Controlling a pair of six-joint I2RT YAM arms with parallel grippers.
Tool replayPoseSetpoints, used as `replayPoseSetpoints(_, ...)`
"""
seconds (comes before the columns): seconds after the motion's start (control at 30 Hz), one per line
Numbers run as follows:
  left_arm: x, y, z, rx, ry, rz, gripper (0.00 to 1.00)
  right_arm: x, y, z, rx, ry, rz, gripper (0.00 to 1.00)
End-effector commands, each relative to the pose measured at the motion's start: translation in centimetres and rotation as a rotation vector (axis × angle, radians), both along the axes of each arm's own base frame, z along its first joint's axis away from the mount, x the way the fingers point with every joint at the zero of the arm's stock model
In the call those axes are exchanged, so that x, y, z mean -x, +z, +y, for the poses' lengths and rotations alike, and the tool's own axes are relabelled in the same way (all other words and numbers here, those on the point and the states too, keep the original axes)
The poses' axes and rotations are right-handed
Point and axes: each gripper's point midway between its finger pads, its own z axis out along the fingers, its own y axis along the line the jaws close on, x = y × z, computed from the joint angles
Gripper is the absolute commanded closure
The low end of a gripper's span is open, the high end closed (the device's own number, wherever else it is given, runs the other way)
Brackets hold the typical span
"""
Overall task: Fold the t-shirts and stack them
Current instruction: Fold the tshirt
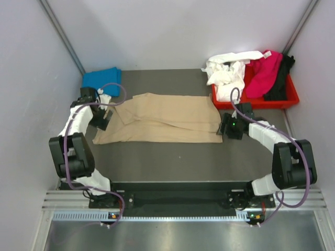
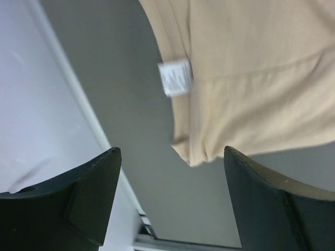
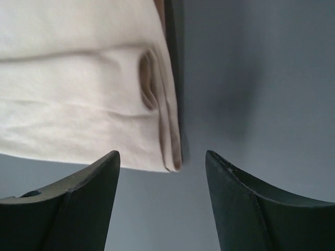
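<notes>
One soft tan t-shirt [image 1: 162, 117], creased oblong, white label [image 2: 175, 77]

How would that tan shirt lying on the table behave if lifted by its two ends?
Probably floppy: the tan shirt lies flat with soft wrinkles, so it would likely sag in the middle. Its thin layered edge suggests it is light. Pushed, it would probably bunch up on the dark table rather than slide whole.
</notes>
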Motion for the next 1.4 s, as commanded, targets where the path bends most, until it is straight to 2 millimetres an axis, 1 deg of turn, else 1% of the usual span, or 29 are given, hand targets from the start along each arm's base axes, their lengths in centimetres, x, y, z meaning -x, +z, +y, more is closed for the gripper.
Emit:
replayPoseSetpoints(0.0, 2.3, -3.9, -1.4, 0.113, 0.022, 0.082, 0.15, 0.7, -1.7, 0.4, -0.049, -0.011, 0.013, 0.34)
replayPoseSetpoints(0.03, 2.5, -4.5, -0.9, 0.118, 0.043, 0.092, 0.14, 0.9, -2.0, 1.1, -0.084, 0.003, 0.022, 0.35)
replayPoseSetpoints(0.13, 2.5, -5.8, -0.7, 0.195, 0.071, 0.09, 0.13, 0.9, -2.9, 1.7, -0.121, 0.003, 0.038, 0.4)
replayPoseSetpoints(0.23, 2.6, -6.8, -2.0, 0.277, 0.043, 0.099, 0.14, 1.0, -3.4, 2.5, -0.164, 0.016, 0.047, 0.45)
replayPoseSetpoints(0.27, 2.6, -6.9, -2.8, 0.322, 0.03, 0.103, 0.15, 0.8, -3.3, 2.7, -0.175, 0.014, 0.044, 0.48)
replayPoseSetpoints(0.3, 2.8, -6.9, -3.5, 0.351, 0.017, 0.11, 0.15, 1.2, -3.6, 2.8, -0.18, 0.017, 0.054, 0.58)
replayPoseSetpoints(0.37, 2.7, -6.7, -4.6, 0.414, -0.01, 0.11, 0.17, 1.5, -3.4, 2.9, -0.188, 0.019, 0.055, 0.67)
replayPoseSetpoints(0.4, 2.7, -6.8, -4.7, 0.417, -0.008, 0.111, 0.21, 1.8, -3.6, 2.8, -0.187, 0.017, 0.061, 0.76)
replayPoseSetpoints(0.47, 2.6, -7.6, -4.5, 0.409, -0.002, 0.12, 0.33, 2.0, -3.4, 2.5, -0.173, 0.009, 0.055, 0.84)
replayPoseSetpoints(0.5, 2.6, -7.8, -4.4, 0.412, 0.002, 0.127, 0.48, 2.1, -3.5, 2.4, -0.169, 0.006, 0.06, 0.92)
replayPoseSetpoints(0.53, 2.9, -8.6, -4.4, 0.411, 0.006, 0.156, 0.58, 2.4, -3.6, 2.2, -0.161, 0.01, 0.069, 0.95)
replayPoseSetpoints(0.6, 3.4, -9.4, -3.9, 0.392, 0.019, 0.182, 0.66, 2.6, -3.6, 2.2, -0.161, 0.01, 0.073, 1.0)
replayPoseSetpoints(0.63, 3.5, -9.7, -3.6, 0.384, 0.02, 0.183, 0.69, 2.7, -3.5, 2.2, -0.165, 0.01, 0.072, 1.0)
replayPoseSetpoints(0.7, 3.9, -10.2, -2.8, 0.374, 0.046, 0.187, 0.98, 3.0, -3.3, 2.0, -0.158, 0.007, 0.073, 1.0)
replayPoseSetpoints(0.73, 4.0, -10.2, -2.5, 0.372, 0.058, 0.186, 1.0, 3.2, -3.2, 1.7, -0.146, 0.003, 0.079, 1.0)
replayPoseSetpoints(0.83, 5.0, -9.6, -1.2, 0.354, 0.076, 0.182, 1.0, 4.0, -2.9, 1.4, -0.138, 0.005, 0.088, 1.0)
replayPoseSetpoints(0.87, 5.4, -8.5, -0.7, 0.338, 0.079, 0.159, 1.0, 4.7, -2.6, 1.2, -0.137, 0.002, 0.098, 1.0)
replayPoseSetpoints(0.9, 6.4, -8.4, 0.1, 0.333, 0.083, 0.159, 1.0, 5.2, -2.5, 1.1, -0.133, 0.004, 0.106, 1.0)
replayPoseSetpoints(0.97, 8.2, -7.0, 0.8, 0.325, 0.067, 0.155, 1.0, 6.7, -2.0, 0.7, -0.124, 0.003, 0.121, 1.0)
replayPoseSetpoints(1.0, 9.3, -6.7, 1.7, 0.327, 0.063, 0.155, 1.0, 7.2, -1.9, 0.5, -0.116, -0.002, 0.127, 1.0)
replayPoseSetpoints(1.03, 10.5, -6.3, 1.8, 0.336, 0.062, 0.173, 1.0, 7.8, -1.8, 0.1, -0.099, -0.009, 0.135, 1.0)
replayPoseSetpoints(1.07, 11.0, -5.5, 2.1, 0.317, 0.034, 0.155, 1.0, 9.1, -1.8, -0.1, -0.094, -0.011, 0.16, 1.0)
replayPoseSetpoints(1.1, 12.6, -5.4, 2.1, 0.327, 0.043, 0.181, 1.0, 9.7, -1.8, -0.1, -0.095, -0.009, 0.167, 1.0)
replayPoseSetpoints(1.17, 14.4, -4.8, 1.8, 0.301, -0.029, 0.212, 1.0, 11.8, -2.3, -0.1, -0.109, -0.028, 0.21, 1.0)
replayPoseSetpoints(1.2, 16.0, -5.3, 1.2, 0.31, -0.04, 0.259, 1.0, 12.4, -2.4, 0.2, -0.129, -0.027, 0.222, 1.0)
replayPoseSetpoints(1.23, 16.6, -5.2, 1.2, 0.294, -0.062, 0.263, 1.0, 12.7, -2.1, 0.7, -0.148, -0.036, 0.216, 1.0)
replayPoseSetpoints(1.3, 18.3, -6.1, 1.2, 0.266, -0.077, 0.318, 1.0, 13.0, -1.9, 0.7, -0.157, -0.063, 0.221, 1.0)
replayPoseSetpoints(1.33, 18.7, -6.1, 1.2, 0.257, -0.087, 0.327, 1.0, 13.5, -1.9, 0.4, -0.149, -0.086, 0.23, 0.97)
replayPoseSetpoints(1.37, 19.1, -6.3, 1.3, 0.248, -0.09, 0.346, 1.0, 13.7, -2.0, 0.2, -0.14, -0.099, 0.234, 0.91)
